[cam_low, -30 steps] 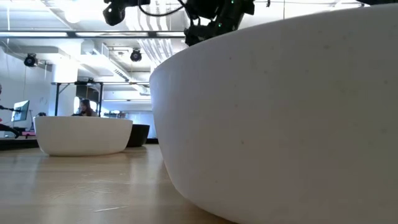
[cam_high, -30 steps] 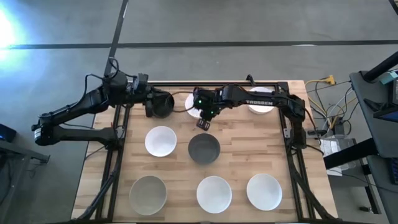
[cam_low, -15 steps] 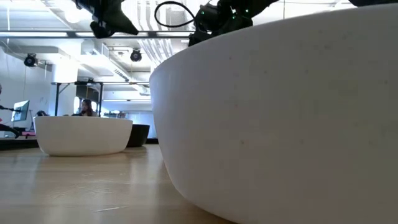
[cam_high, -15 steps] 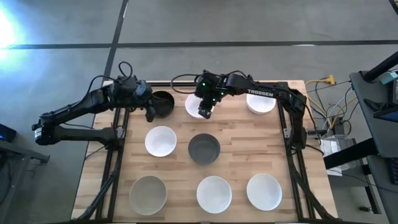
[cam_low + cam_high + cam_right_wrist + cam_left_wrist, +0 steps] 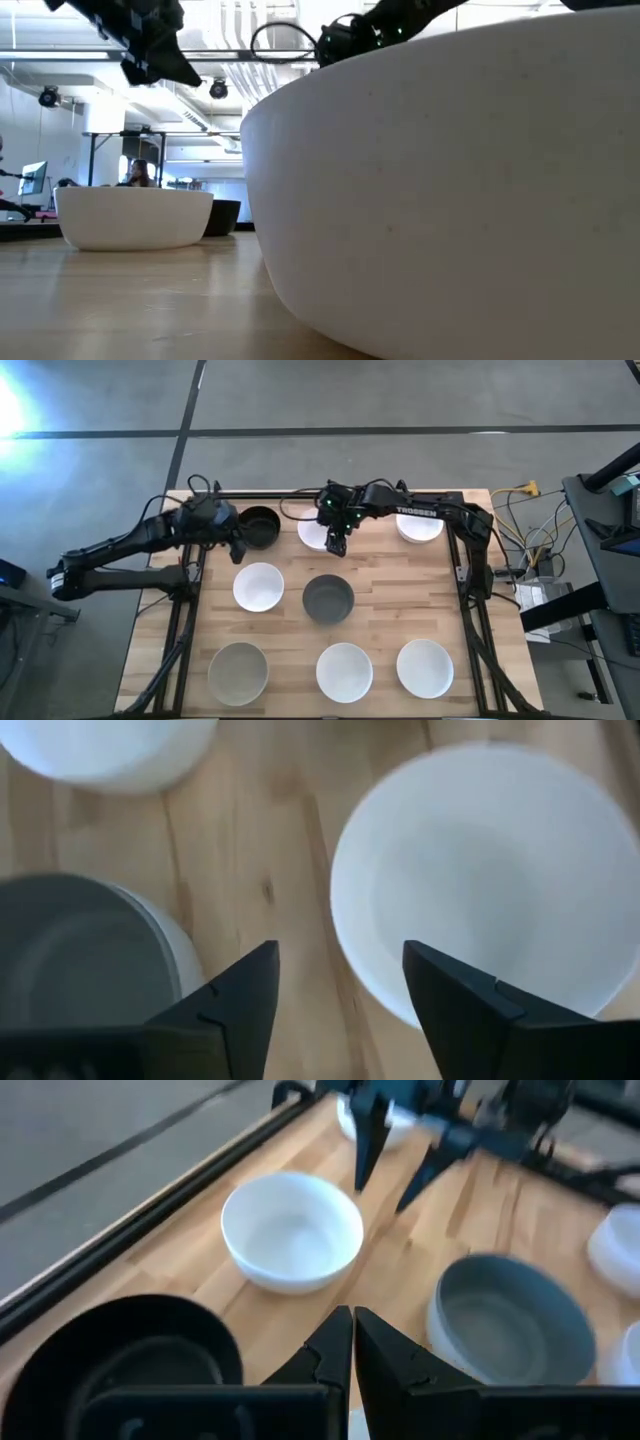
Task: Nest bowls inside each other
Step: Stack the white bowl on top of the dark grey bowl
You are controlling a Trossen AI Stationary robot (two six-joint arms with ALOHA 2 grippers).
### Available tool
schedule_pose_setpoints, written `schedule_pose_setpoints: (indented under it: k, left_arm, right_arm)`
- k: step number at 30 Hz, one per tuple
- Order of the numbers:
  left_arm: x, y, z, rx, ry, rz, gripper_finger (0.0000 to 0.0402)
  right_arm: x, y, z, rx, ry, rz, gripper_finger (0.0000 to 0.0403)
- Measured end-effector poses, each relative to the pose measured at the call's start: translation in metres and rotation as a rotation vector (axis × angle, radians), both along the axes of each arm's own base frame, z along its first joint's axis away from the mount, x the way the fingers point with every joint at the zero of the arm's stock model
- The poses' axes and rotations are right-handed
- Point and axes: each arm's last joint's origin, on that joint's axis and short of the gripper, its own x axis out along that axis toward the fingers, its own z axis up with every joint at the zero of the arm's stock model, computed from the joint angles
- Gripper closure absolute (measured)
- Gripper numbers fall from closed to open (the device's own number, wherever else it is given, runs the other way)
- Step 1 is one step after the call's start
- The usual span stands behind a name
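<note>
While my right gripper [image 5: 336, 546] hangs with fingers wide over the far white bowl [image 5: 314, 531], nothing looks nested. Left gripper [image 5: 236, 550], fingers shut, waits beside the black bowl [image 5: 261, 526]; every bowl sits apart on the counter [image 5: 380, 600].

White lettering "TROSSEN" on the dark upper link of the right arm [image 5: 417, 512], read in the high view, running along the link above the far edge of the bench [image 5: 380, 620]. Nothing else legible: no labels, numbers or signs readable on bowls, bench, frame, or in the room behind.
</note>
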Motion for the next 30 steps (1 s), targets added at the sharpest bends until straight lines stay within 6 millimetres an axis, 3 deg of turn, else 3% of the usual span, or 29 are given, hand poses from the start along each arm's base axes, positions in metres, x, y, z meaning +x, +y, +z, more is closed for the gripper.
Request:
schedule_pose_setpoints:
  k: [8,17,30]
  left_arm:
    - [-0.011,-0.005,-0.017,-0.027,-0.198,0.044,0.0402]
    - [-0.013,-0.006,-0.031,-0.054,-0.208,0.055,0.0402]
    - [-0.012,-0.006,-0.031,-0.059,-0.224,0.032,0.0402]
  right_arm:
    - [0.002,-0.002,-0.017,0.02,-0.062,0.003,0.0199]
    - [-0.001,-0.014,-0.022,0.035,-0.089,-0.055,0.0199]
    - [0.008,-0.015,-0.079,0.103,0.04,-0.047,0.02]
